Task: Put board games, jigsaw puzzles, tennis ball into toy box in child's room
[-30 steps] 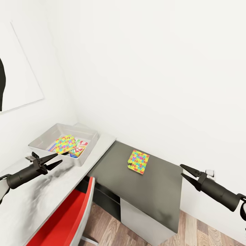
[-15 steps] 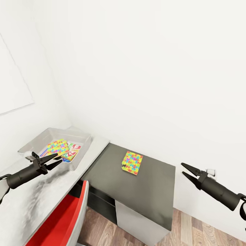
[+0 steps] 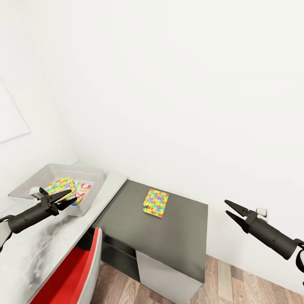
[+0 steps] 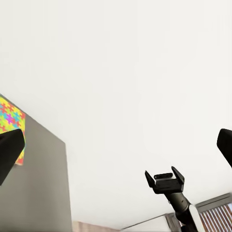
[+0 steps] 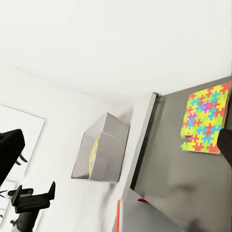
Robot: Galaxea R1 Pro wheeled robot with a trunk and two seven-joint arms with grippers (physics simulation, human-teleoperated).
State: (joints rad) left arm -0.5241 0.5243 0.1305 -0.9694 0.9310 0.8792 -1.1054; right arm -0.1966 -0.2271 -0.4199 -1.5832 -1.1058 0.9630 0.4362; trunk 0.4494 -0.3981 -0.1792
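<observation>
At frame centre, one jigsaw puzzle (image 3: 156, 203) lies flat on the dark table (image 3: 177, 245); both tools, left (image 3: 63, 199) and right (image 3: 231, 210), gape empty; thin edges risk a slipping pinch.

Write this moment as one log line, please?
left gripper: open, empty | right gripper: open, empty | toy box: holds one jigsaw puzzle | second puzzle: on dark cabinet
</observation>
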